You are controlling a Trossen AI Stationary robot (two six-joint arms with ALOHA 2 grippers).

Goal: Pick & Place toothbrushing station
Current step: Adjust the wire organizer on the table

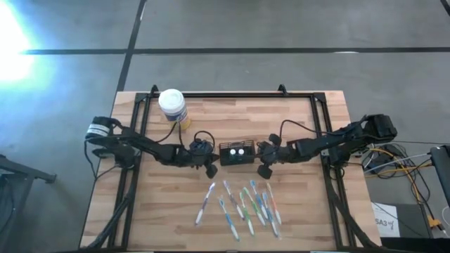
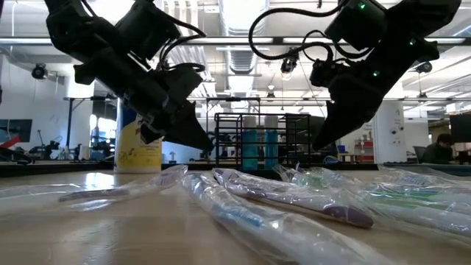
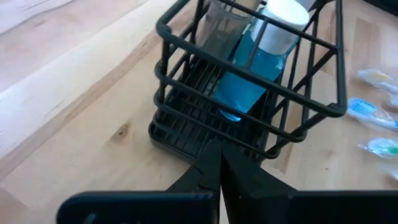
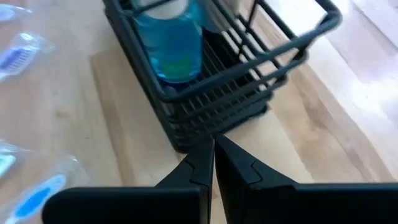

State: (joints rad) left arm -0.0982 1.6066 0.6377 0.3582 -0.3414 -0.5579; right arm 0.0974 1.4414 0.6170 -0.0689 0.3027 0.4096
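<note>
1. Seen from above: toothbrushing station (image 1: 236,153), a small black wire holder, near the middle of the wooden surface (image 1: 295,112), between the two hands.
2. Left hand (image 1: 211,166) just beside the station's left end; right hand (image 1: 263,166) just beside its right end. Contact cannot be told from above.
3. Also from above: white-lidded jar (image 1: 172,107) near the far left corner, well apart from the station; wrapped toothbrushes (image 1: 242,205) scattered on the near side.
4. Shown only at table height: blue bottles (image 2: 258,147) standing upright inside the station (image 2: 228,140), the toothbrushes (image 2: 294,202) lying large in front, the room behind.
5. Shown only by the left wrist camera: fingers (image 3: 208,174) pressed together, clenched on nothing, tips at the foot of the station (image 3: 186,134); blue bottle with white cap (image 3: 258,59) inside.
6. Shown only by the right wrist camera: fingers (image 4: 202,165) likewise pressed together, holding nothing, tips at the lower edge of the station (image 4: 217,106).
7. Touching or only very near: cannot tell in either wrist view.
</note>
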